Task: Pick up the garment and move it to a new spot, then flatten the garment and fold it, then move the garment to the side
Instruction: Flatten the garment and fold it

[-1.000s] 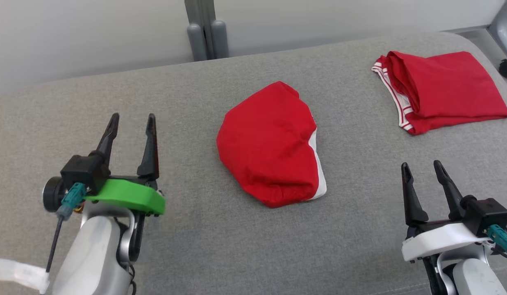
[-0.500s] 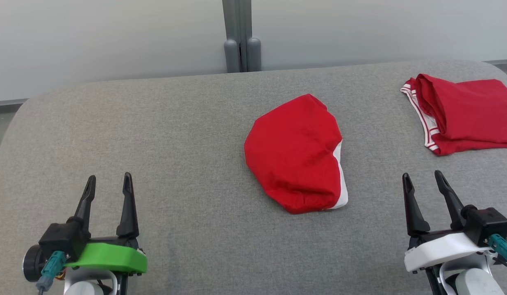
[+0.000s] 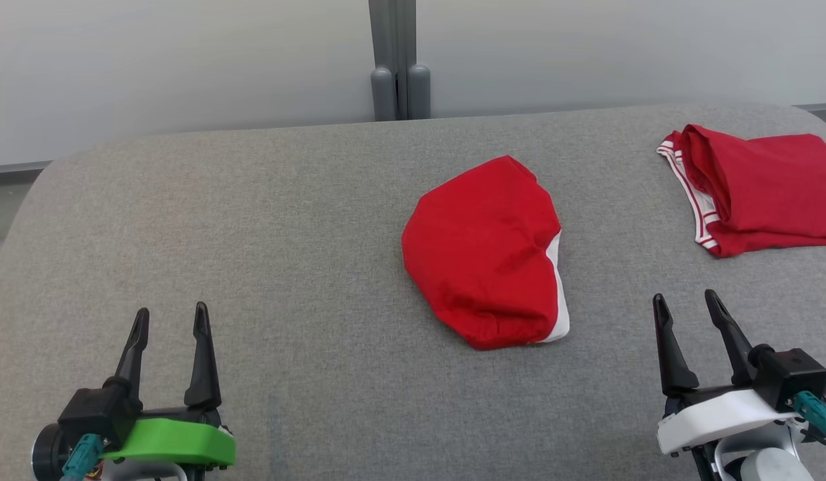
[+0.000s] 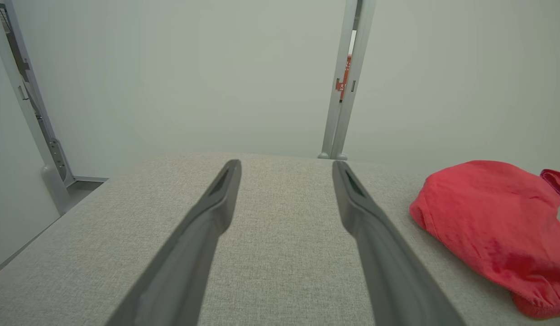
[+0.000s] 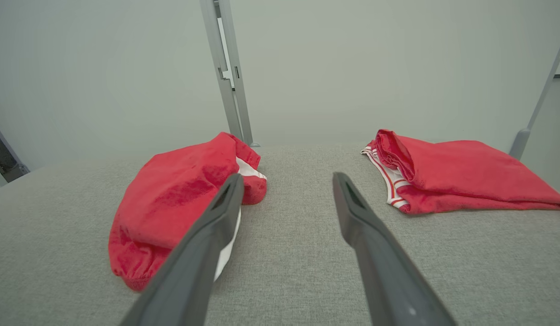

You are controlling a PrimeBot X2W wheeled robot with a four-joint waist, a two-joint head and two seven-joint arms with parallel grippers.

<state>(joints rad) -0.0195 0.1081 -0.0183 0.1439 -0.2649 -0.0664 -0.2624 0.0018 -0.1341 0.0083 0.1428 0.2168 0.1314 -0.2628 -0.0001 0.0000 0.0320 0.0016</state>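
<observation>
Garment (image 3: 483,257), red with a white edge, lies bunched near the middle of the grey padded surface (image 3: 252,234) in the head view, well apart from a second red garment (image 3: 760,190) folded at far right. The left gripper (image 3: 171,308) and right gripper (image 3: 685,295) hover at either side, jaws spread and empty. Left wrist view: the bundle (image 4: 488,217) sits off to that gripper's right. Right wrist view: it lies near, left of the spread jaws, white trim showing. Soft, light and limp, it would likely sag when lifted; a pinch on a raised fold or the hem looks surest.
</observation>
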